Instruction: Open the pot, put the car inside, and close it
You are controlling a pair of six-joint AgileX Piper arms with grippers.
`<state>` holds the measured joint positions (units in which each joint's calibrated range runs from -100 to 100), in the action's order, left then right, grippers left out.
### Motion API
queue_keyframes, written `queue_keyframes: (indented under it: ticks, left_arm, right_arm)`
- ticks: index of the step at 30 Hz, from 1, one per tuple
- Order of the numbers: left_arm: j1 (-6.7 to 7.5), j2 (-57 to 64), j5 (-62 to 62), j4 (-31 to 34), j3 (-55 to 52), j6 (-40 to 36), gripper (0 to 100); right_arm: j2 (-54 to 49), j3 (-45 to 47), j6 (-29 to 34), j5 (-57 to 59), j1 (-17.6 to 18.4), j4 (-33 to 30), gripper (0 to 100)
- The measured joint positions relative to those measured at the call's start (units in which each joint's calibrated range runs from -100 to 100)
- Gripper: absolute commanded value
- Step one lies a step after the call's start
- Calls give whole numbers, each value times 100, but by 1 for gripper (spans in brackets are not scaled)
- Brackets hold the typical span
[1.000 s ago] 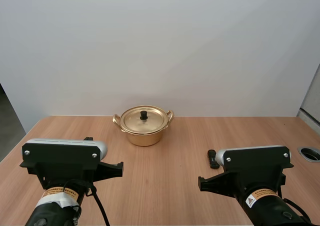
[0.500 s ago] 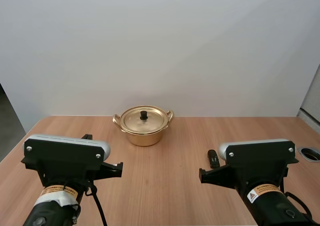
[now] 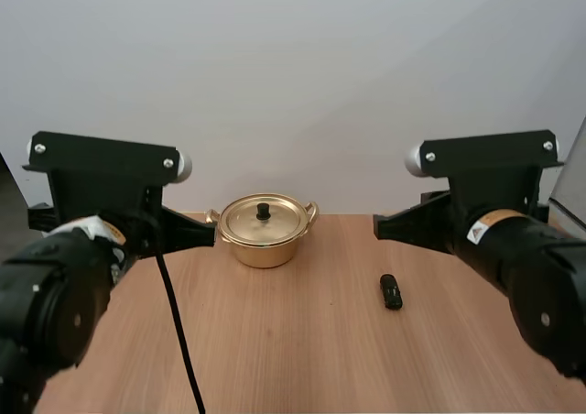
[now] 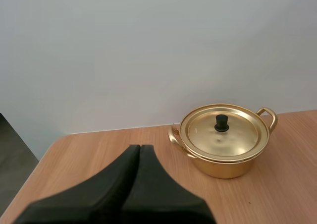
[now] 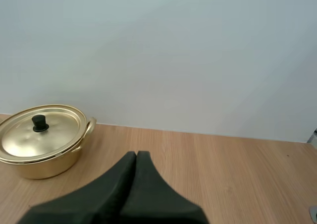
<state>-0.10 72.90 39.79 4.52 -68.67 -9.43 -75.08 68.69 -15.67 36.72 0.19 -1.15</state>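
**Both arms are up, the pot has its lid on, and the car waits on the table.**

The gold pot sits at the back of the table with its lid on. The little dark car lies on the wood to the pot's right, well apart from it. The left gripper hangs in the air with its fingers pressed together and nothing in them. The right gripper is the same, closed up and empty. The lid's knob is small. If the fingers do not open first, they could bump the lid and push the pot. If they pinch the knob off to one side, the lid could slip and fall. The car is low and tiny, so the fingers could hit the table or knock it away.
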Motion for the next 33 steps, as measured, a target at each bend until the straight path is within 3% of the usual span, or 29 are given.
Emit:
queue_keyframes:
  ticks: [4, 9, 15, 19, 22, 24, 29, 31, 33]
  left_arm:
    - [0, -757, -57, -65, 380, 30, 0]
    - [61, -1713, -1156, -76, 524, 607, 0]
    - [289, -2846, -2656, -76, 1133, 1337, 0]
    - [485, -3589, -2911, -76, 1701, 1476, 0]
    - [587, -4245, -2580, -87, 2208, 1476, 6]
    - [590, -4611, -2153, -122, 2535, 1476, 17]
    - [590, -5567, -1087, -229, 3148, 1476, 47]
    - [590, -5926, -729, -373, 3323, 1506, 49]
    - [590, -6279, -491, -639, 3502, 1654, 49]
  right_arm:
    - [757, -206, 0, -138, 0, 281, 0]
    - [1696, -222, 0, -735, 0, 306, 0]
    - [2598, -222, 0, -1343, 0, 306, 0]
    - [2819, -252, -26, -1800, 9, 295, 0]
    - [2821, -279, -69, -1812, 18, 175, 0]
    - [2888, -279, -203, -1959, 18, 115, 1]
    - [3246, -279, -458, -2047, 18, 115, 57]
    - [3453, -295, -490, -2145, 18, 115, 72]
    - [3682, -412, -533, -2145, 18, 115, 78]
